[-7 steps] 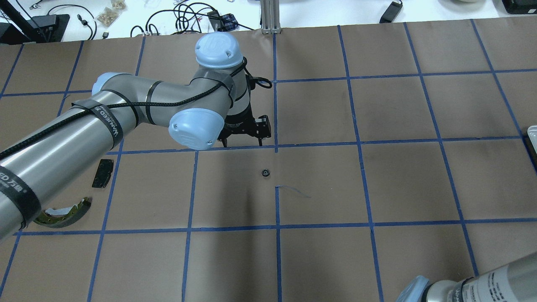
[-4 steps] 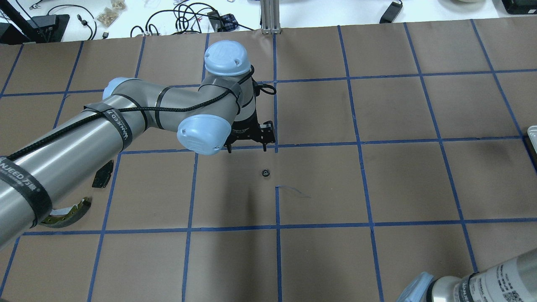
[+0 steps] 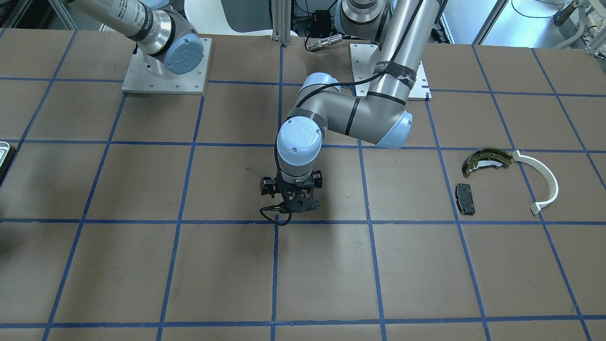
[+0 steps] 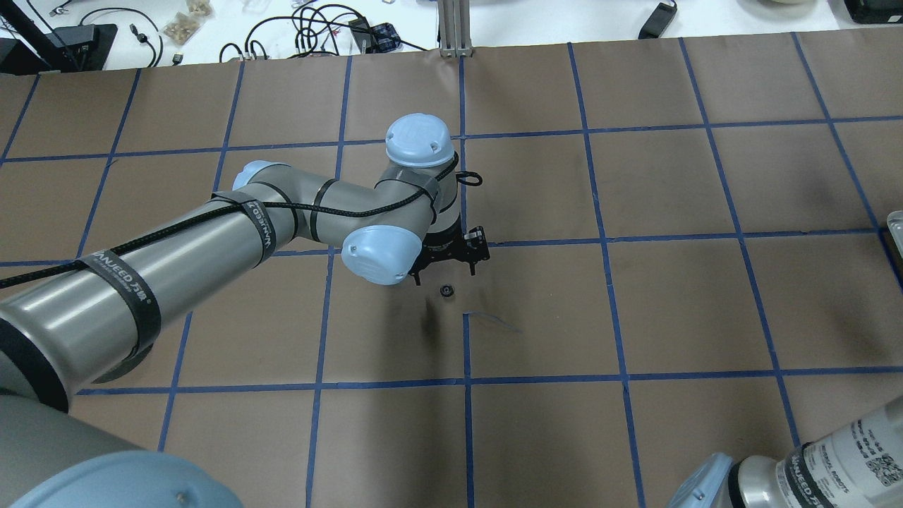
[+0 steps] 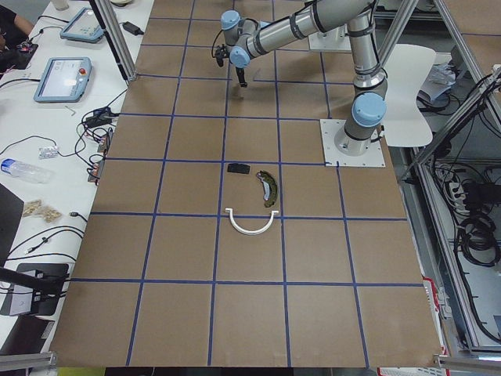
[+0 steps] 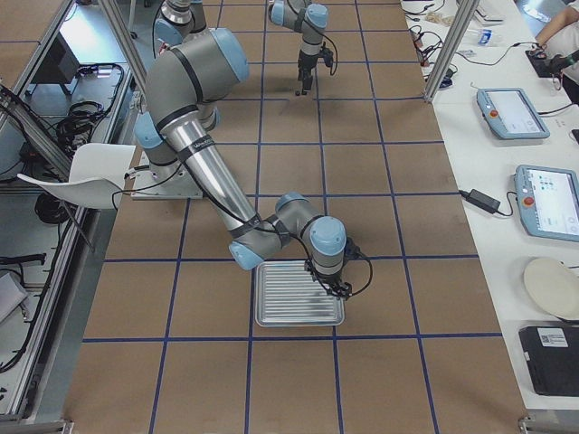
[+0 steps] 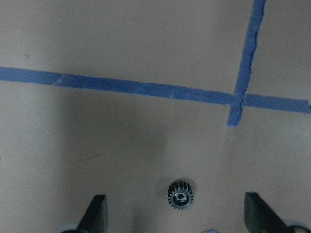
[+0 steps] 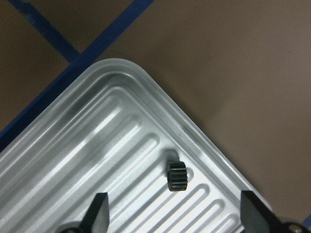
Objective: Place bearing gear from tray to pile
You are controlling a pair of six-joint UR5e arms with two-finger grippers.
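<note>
A small black toothed bearing gear (image 4: 446, 290) lies on the brown table paper; in the left wrist view the gear (image 7: 181, 194) sits between my fingers. My left gripper (image 4: 446, 276) hangs open just above it. A second black gear (image 8: 177, 175) lies in the ribbed metal tray (image 8: 73, 160) near its rounded corner. My right gripper (image 8: 176, 213) is open over that tray (image 6: 298, 307). The pile lies apart on my left: an olive-gold brake shoe (image 3: 485, 158), a black brake pad (image 3: 465, 198) and a white half-ring (image 3: 544, 182). In the overhead view my left arm hides the pile.
Blue tape lines grid the brown table (image 4: 677, 310). A tape crossing (image 7: 236, 99) lies just beyond the gear. Only a sliver of the tray's rim (image 4: 896, 224) shows at the overhead view's right edge. Cables and tablets lie beyond the table's far edge.
My left arm has swung right and toward the robot, bringing the open gripper from beyond the tape line to right over the gear. The gear has not moved. The right arm shifted slightly.
</note>
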